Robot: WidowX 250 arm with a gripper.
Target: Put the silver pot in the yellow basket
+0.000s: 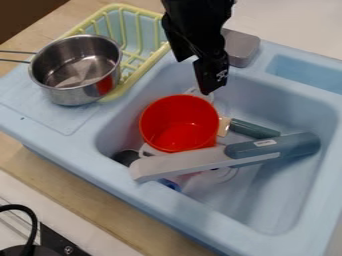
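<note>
Silver pot (73,94) sitting left, overlapping yellow basket's (145,68) near end; end effector (193,77) hanging over sink's (270,110) far side, w/ fingers apart & nothing held.

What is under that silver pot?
The yellow basket's rim and the light blue sink show at the silver pot's edges; what its base rests on is covered by the pot itself.

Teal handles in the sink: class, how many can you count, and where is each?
2: a thick handle on the grey-bladed knife, and a slimmer handle just behind it, beside the red pot. Others may be hidden underneath.
</note>
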